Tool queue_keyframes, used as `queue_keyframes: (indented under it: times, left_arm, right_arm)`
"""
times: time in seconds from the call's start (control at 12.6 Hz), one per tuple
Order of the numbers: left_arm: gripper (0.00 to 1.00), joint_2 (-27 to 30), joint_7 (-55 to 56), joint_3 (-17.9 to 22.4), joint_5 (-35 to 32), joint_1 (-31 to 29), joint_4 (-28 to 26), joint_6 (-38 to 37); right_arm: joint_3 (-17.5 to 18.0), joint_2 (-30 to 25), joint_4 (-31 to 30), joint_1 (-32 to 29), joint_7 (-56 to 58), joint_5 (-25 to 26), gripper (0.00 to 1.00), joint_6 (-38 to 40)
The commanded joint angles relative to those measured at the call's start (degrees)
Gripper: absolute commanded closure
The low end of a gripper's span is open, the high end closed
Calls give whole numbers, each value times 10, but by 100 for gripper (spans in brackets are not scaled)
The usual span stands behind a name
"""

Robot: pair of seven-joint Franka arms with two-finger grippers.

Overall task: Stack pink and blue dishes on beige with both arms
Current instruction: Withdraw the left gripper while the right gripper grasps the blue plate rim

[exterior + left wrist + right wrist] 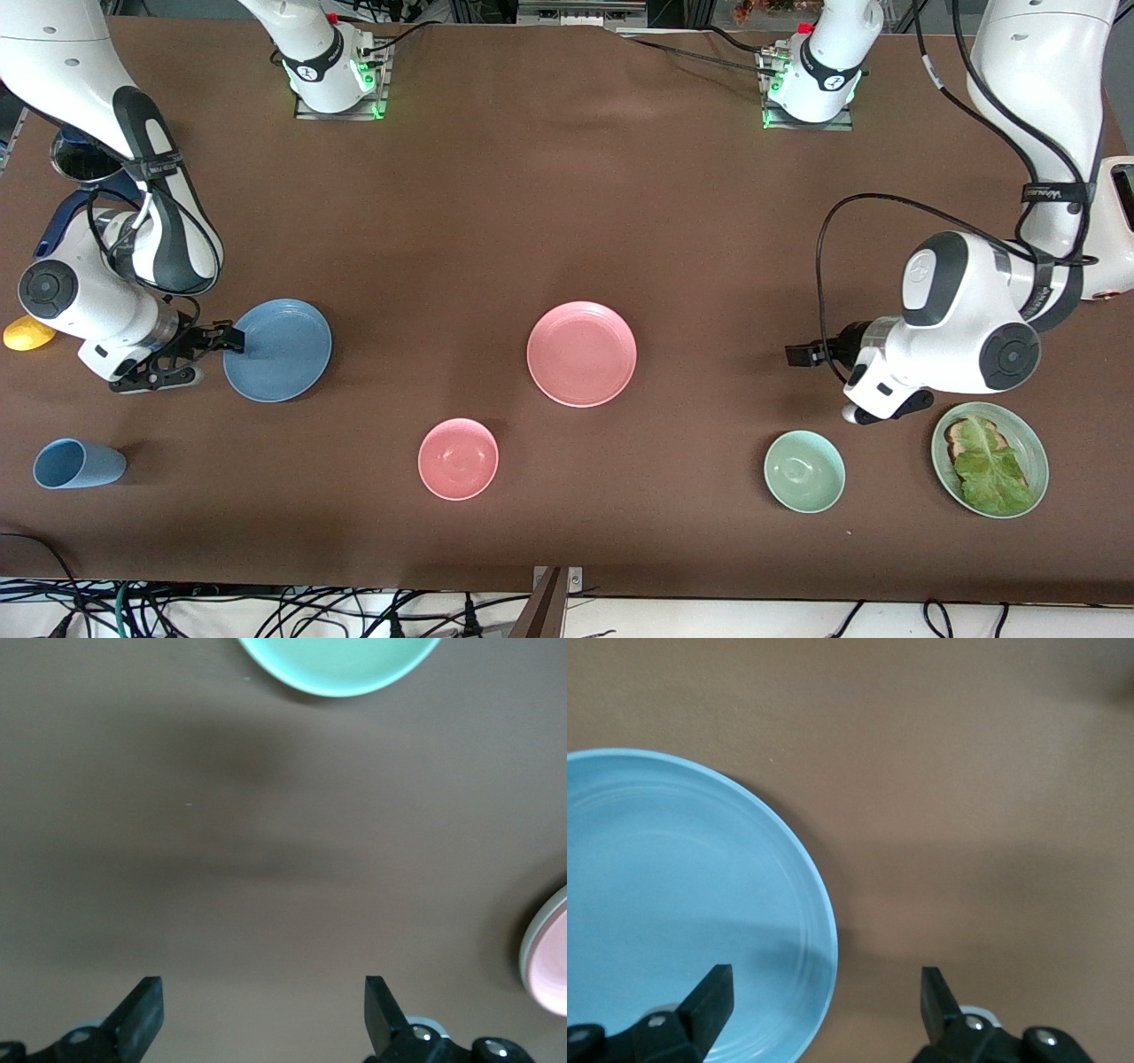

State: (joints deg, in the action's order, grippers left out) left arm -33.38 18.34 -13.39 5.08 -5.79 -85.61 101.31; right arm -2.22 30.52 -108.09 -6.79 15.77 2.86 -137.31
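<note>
Claws were the matter at both ends of the worktop [567,195]; at the right arm's end, the right claw [232,338] stood low at the rim of the blue plate [277,350], its fingers spread wide with one over the plate's edge and one over bare worktop, so the rim ran between them, and nothing was yet gripped; the right wrist view showed the same, one black finger [709,997] above the blue surface and the other clear of it. The blue plate therefore lay straight ahead of that claw, toward the middle of the worktop, and a close on the rim looked like the coming move. A blue cup [78,463] lay on its side nearer the front camera than that arm, and a yellow thing [28,334] sat partly hidden by its wrist. The pink plate [581,354] rested flat in the middle, well apart from both claws, with a small pink bowl [457,458] nearer the camera. A green bowl [803,470] and a green plate with lettuce [1028,434] lay toward the left arm's end. The left claw [799,355] was moving there, fully open and empty, pointing toward the pink plate, which it was the nearer arm to reach. No beige plate showed anywhere.
</note>
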Motion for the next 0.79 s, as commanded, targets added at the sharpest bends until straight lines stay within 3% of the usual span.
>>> queue_keyframes:
  times: [0.0,0.24,0.55,0.71]
  left_arm:
    - [0,37,-44,-4,-30,-27,-22,-37]
    - [0,60,-84,-4,-70,-58,-19,-73]
    - [0,106,-147,-7,-79,-93,-16,-121]
    - [0,163,-191,1,-79,-91,-29,-125]
  right_arm:
    - [5,9,-15,-5,10,-5,12,-31]
    - [5,16,-20,-5,11,-13,24,-42]
    - [5,17,-21,-5,10,-16,52,-41]
    - [5,16,-21,-5,10,-16,69,-40]
